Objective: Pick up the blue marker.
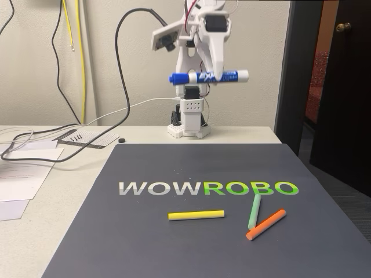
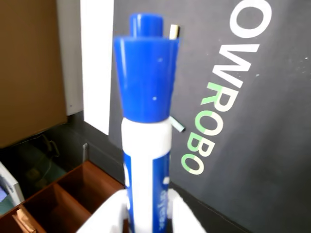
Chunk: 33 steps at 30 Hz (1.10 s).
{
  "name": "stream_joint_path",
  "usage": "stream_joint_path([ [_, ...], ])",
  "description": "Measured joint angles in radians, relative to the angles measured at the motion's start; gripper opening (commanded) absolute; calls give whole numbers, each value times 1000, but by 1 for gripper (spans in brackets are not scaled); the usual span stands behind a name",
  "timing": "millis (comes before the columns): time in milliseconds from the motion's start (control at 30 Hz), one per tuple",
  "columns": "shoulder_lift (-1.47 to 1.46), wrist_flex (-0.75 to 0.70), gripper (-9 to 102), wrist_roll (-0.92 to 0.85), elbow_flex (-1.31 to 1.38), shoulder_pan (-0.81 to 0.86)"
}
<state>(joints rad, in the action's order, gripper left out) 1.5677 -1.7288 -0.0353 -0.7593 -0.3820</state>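
The blue marker (image 1: 208,77) hangs level in the air, high above the back of the dark mat (image 1: 174,243), its blue cap to the left in the fixed view. My white gripper (image 1: 215,74) is shut on its white barrel near the printed label. In the wrist view the blue marker (image 2: 146,145) runs up the middle of the picture, blue cap at the top, with the white fingers (image 2: 187,216) pressed on either side of its barrel at the bottom edge.
On the mat's near part lie a yellow stick (image 1: 196,215), a green stick (image 1: 254,211) and an orange stick (image 1: 265,225), below the WOWROBO lettering (image 1: 208,188). Papers (image 1: 23,174) and cables (image 1: 64,136) lie at the left. A brown compartment box (image 2: 58,199) shows at the lower left.
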Motion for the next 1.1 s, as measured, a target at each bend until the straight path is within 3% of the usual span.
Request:
stream_joint_path([
  [300, 172, -17, 3, 3, -91, -6],
  [700, 773, 663, 3, -12, -1187, 64],
  [1100, 758, 879, 3, -23, -1316, 150],
])
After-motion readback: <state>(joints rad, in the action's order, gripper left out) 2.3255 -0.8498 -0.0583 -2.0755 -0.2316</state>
